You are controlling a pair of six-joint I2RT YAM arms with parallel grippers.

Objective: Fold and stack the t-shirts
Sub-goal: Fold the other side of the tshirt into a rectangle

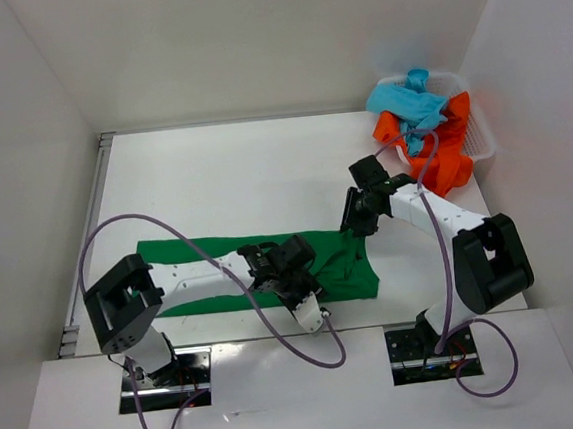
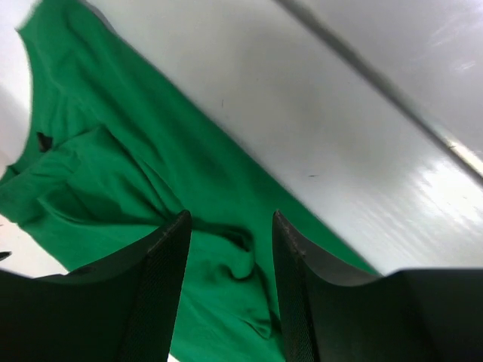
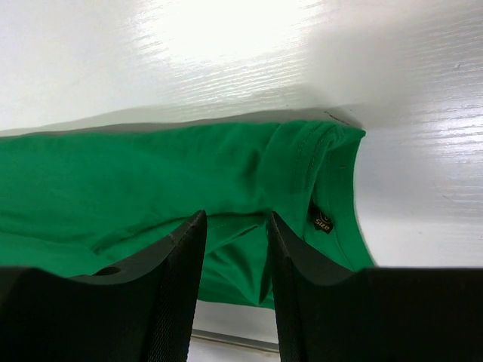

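A dark green t-shirt (image 1: 179, 252) lies as a long flat strip across the near part of the white table. My left gripper (image 1: 305, 258) hangs over its right half. In the left wrist view its jaws (image 2: 231, 219) stand apart with a raised wrinkle of the green t-shirt (image 2: 113, 173) between them, not pinched. My right gripper (image 1: 354, 223) is at the shirt's far right corner. Its jaws (image 3: 235, 219) stand apart over a fold of the green t-shirt (image 3: 151, 181), beside the collar and its black size label (image 3: 321, 221). A turquoise t-shirt (image 1: 419, 102) and an orange-red t-shirt (image 1: 443, 166) are heaped at the back right.
A white mesh basket (image 1: 481, 137) at the back right corner holds the turquoise and orange-red heap, which spills over its near rim. White walls close in the table on the left, back and right. A metal rail (image 1: 88, 242) runs along the table's left edge.
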